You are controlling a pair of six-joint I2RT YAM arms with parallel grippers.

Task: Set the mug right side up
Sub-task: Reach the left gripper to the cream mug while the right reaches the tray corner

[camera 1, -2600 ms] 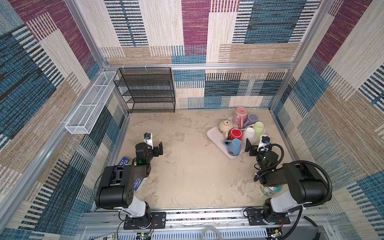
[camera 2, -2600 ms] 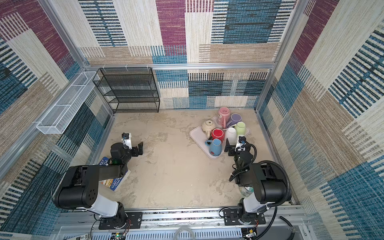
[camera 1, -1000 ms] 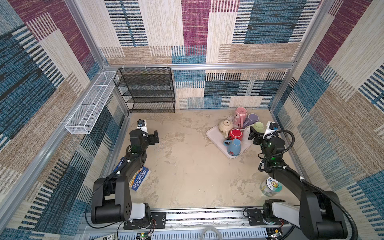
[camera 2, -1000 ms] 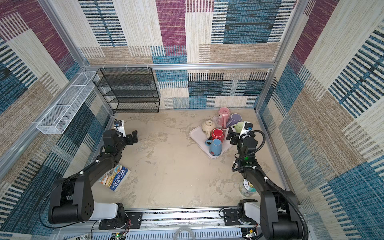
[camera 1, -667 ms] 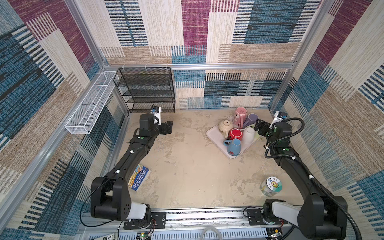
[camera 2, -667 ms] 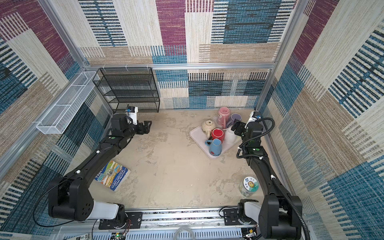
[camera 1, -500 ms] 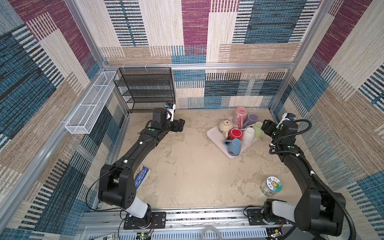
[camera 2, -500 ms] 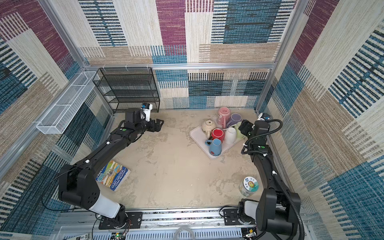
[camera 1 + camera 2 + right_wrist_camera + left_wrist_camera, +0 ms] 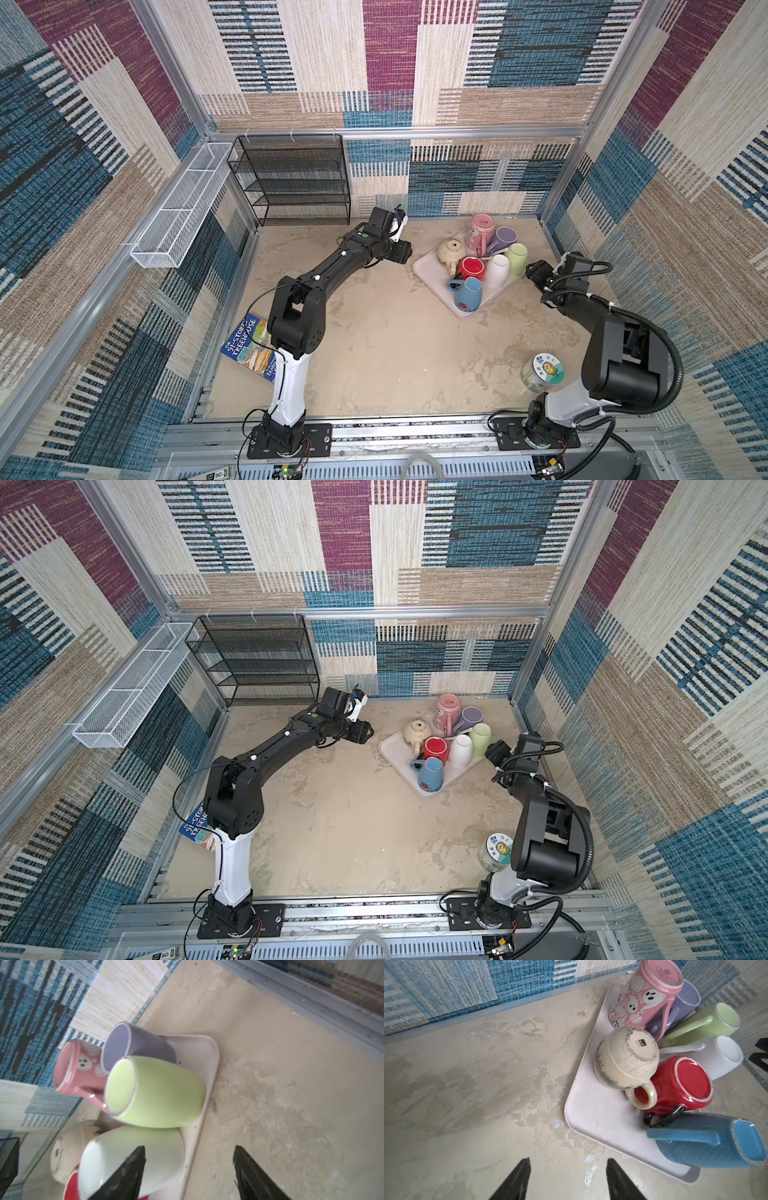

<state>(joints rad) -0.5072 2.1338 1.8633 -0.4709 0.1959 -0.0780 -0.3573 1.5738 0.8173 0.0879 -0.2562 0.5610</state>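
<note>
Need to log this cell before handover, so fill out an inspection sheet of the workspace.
Surface: beige mottled table.
Job's things: seven mugs, bases up or leaning, crowded on white tray.
Clutter: book by left arm base; lidded jar by right arm.
Grippers: left gripper open, empty, beside tray; right gripper open, empty, at tray's opposite edge.
Cables: black hose looping off right arm; thin wire on left arm.
Surroundings: black mesh rack, white wire basket, patterned walls.

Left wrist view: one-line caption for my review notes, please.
Open left gripper faces a white tray crowded with seven overturned mugs.
</note>
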